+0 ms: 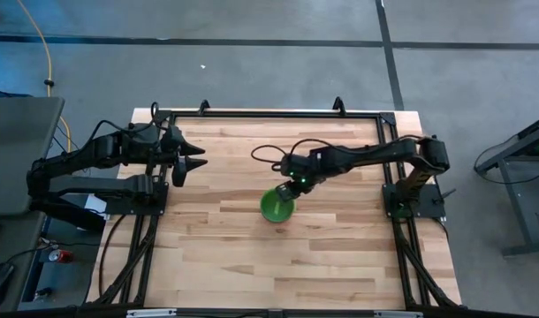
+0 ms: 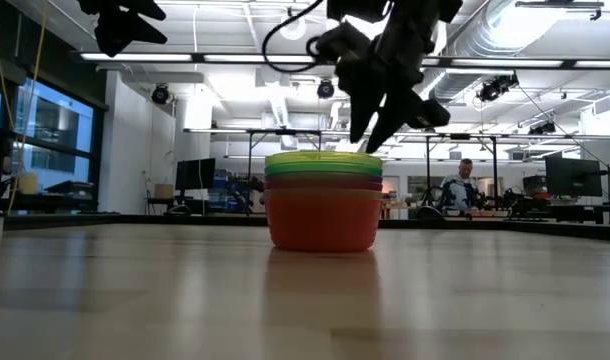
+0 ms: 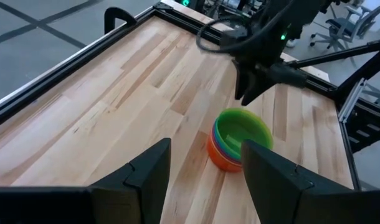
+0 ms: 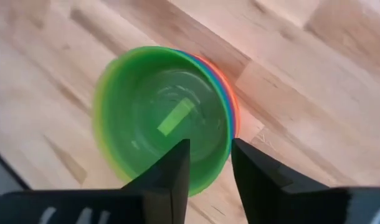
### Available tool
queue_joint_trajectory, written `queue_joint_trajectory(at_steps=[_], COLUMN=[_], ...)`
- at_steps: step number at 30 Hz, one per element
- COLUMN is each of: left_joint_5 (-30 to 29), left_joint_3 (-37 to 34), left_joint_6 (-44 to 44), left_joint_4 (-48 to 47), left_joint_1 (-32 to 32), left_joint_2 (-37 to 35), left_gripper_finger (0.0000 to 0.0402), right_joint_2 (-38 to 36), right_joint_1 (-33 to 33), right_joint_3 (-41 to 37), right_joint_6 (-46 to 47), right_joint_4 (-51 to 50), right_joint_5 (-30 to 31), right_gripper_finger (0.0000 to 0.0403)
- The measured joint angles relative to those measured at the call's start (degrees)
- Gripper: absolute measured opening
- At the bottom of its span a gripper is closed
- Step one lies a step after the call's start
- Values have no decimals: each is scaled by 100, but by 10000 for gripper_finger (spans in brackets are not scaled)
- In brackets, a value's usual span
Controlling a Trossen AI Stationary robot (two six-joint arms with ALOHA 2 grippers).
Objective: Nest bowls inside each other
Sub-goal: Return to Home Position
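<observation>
The bowls stand nested in one stack near the table's middle. The green bowl is on top and the orange bowl rests with its base on the wood. Thin rims of blue, purple and pink show between them. My right gripper hovers open just above the stack's rim on the side toward the right arm, its fingers pointing down at a slant; one fingertip stands over the inside, one over the outside. My left gripper waits open and raised near the table's left edge.
The black frame rail runs along the table's far edge and down both sides. A loose black cable from the right arm loops above the wood behind the stack. Bare wood lies toward the near edge. A person sits far behind the table.
</observation>
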Motion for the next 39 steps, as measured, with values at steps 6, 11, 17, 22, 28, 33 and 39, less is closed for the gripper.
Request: queue_joint_trajectory(at_steps=[6,11,17,22,28,33,39], left_joint_5=[191,420,358,-242,-951,-1009,-885], left_joint_3=[-413,-1162,-2026,-2546,-2704,-2704,-2541], left_joint_6=[223,393,466,157,526,993,1689], left_joint_4=[718,2477,4820,6256,7007,7736,7765], left_joint_1=[-24,-241,-533,-725,-1132,-1255,-1252], left_joint_2=[-75,-360,-586,-557,-280,213,161], left_gripper_finger=[184,184,184,184,184,184,184], right_joint_2=[-556,-1118,-1757,-2394,-3368,-4168,-5221], right_joint_1=[150,494,678,557,422,132,-228], right_joint_3=[0,0,-70,-574,-1860,-3194,-4309], right_joint_6=[-1529,-3398,-5036,-5479,-5893,-6115,-6134], right_joint_4=[457,1297,2180,3044,5132,7101,7673], right_joint_5=[457,1388,1752,1712,1167,776,638], right_gripper_finger=[123,124,124,124,124,124,124])
